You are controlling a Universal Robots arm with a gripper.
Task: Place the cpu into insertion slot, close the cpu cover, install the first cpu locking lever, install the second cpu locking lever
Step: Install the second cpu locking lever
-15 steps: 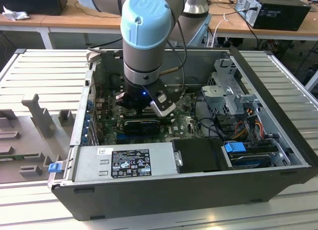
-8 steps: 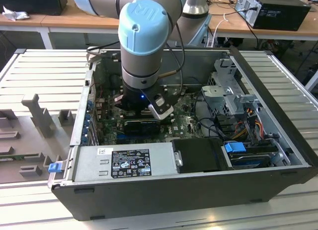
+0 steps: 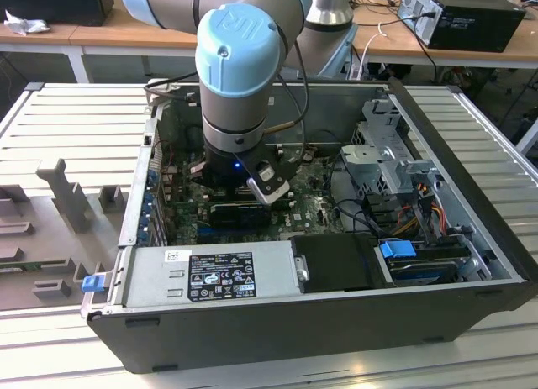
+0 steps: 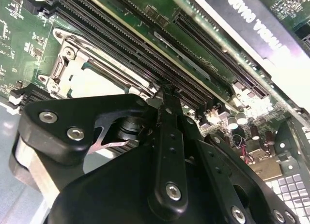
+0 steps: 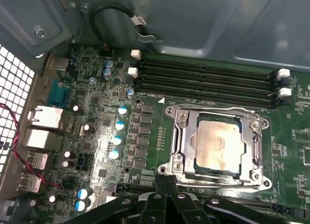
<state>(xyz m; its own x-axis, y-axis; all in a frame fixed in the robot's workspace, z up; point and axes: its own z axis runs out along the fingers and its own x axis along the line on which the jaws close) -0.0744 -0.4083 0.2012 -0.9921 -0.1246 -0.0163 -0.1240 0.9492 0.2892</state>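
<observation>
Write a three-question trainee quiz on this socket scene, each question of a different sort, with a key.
1. True or false: the cpu lies in the insertion slot with the cpu cover down around it.
2. In the first wrist view, what sits just beyond the socket? A. memory slots B. a fan C. a drive
3. Fill in: in the exterior view, the arm reaches down into the open computer ____.

Key: 1 true; 2 A; 3 case.
</observation>
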